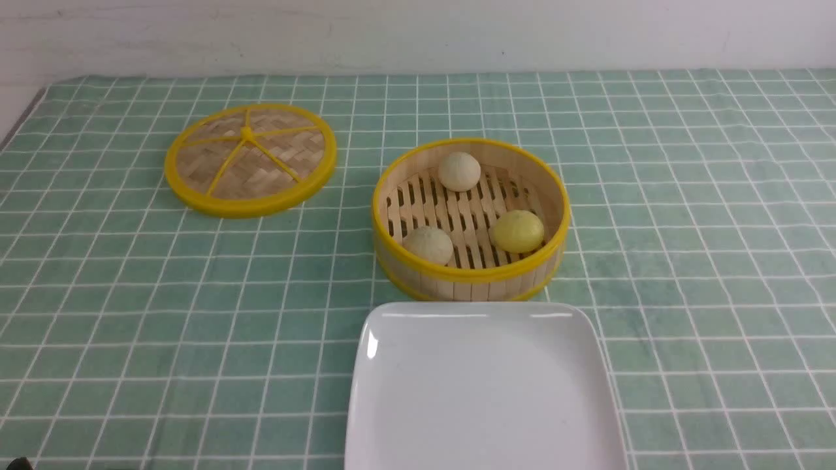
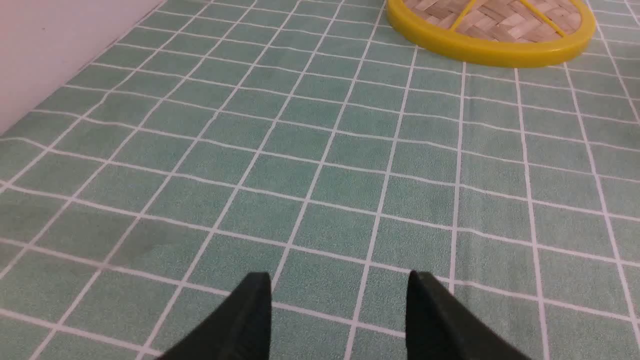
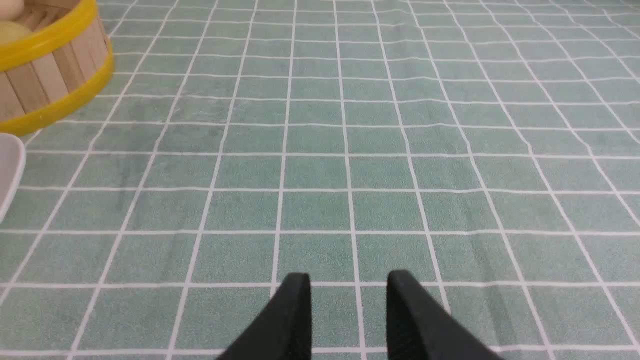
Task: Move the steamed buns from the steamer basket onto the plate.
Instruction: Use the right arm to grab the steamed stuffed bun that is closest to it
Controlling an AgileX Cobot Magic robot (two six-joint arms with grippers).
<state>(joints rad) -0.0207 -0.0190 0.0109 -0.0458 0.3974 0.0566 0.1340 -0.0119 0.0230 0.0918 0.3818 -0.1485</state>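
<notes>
I keep both arms clear of the round bamboo steamer basket [image 1: 470,275], its woven yellow-rimmed lid [image 1: 250,160] parked to its left so the three small domed steamed buns [image 1: 459,171] inside lie reachable. The glossy white square plate [image 1: 483,391] sits just before it. The left gripper [image 2: 339,280] and right gripper [image 3: 348,277] are released and empty, seemingly low.

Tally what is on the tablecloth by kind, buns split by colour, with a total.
Beige buns: 2
Yellow bun: 1
Basket: 1
Lid: 1
Plate: 1
Total: 6
</notes>
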